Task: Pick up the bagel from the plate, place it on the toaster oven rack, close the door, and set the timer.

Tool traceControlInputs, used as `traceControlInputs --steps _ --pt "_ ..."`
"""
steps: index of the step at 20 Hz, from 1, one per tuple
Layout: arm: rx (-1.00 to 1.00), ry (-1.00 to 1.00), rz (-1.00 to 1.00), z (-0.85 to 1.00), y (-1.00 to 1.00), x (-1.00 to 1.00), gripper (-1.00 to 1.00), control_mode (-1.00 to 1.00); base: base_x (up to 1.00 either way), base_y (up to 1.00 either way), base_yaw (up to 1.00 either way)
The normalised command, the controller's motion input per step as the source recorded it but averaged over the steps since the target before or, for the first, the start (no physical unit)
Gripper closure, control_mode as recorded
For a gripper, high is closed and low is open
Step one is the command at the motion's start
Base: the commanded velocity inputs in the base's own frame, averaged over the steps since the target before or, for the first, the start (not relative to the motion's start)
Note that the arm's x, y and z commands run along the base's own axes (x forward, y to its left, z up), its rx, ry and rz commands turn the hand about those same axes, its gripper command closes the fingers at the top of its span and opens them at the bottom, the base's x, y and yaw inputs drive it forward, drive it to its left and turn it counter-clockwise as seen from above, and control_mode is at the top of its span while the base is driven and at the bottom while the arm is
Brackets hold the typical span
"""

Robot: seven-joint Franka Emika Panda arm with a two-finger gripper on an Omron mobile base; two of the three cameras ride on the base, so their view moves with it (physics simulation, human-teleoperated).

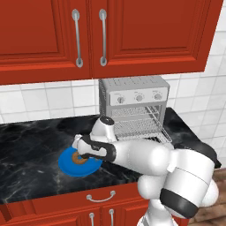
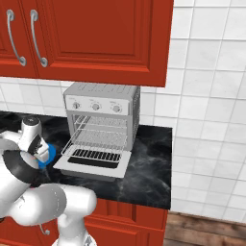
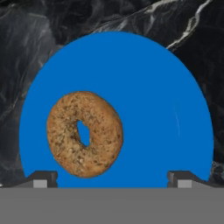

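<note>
Above the plate (image 3: 175,87), wide-open empty jaws straddle the bagel (image 3: 85,134); counter (image 3: 26,39) around.

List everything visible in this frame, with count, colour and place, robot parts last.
bagel: one, golden-brown, lying on the plate, off-centre.
plate: one, bright blue, on the counter left of the oven.
counter: one, black marble, below the wall tiles.
toaster oven: one, grey with three knobs, on the counter against the wall.
racks: two, silvery wire, one above the other in the oven, the lower one reaching out over the open door.
door: one, grey frame with dark glass, folded down open.
upper cabinets: red, with silver handles, above the oven.
lower cabinets: red, with silver handles, under the counter.
arm: one, white with dark joints, reaching over the plate.
gripper: one, open, above the plate by the bagel.
</note>
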Motion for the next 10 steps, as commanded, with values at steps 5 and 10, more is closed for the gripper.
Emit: traceControlInputs --steps 5,10 --pt "0.00 0.00 0.00 -0.04 0.10 0.19 -1.00 -1.00 0.00 0.00 0.00" --pt "0.00 0.00 0.00 -0.11 0.12 0.20 -1.00 -1.00 0.00 0.00 0.00"
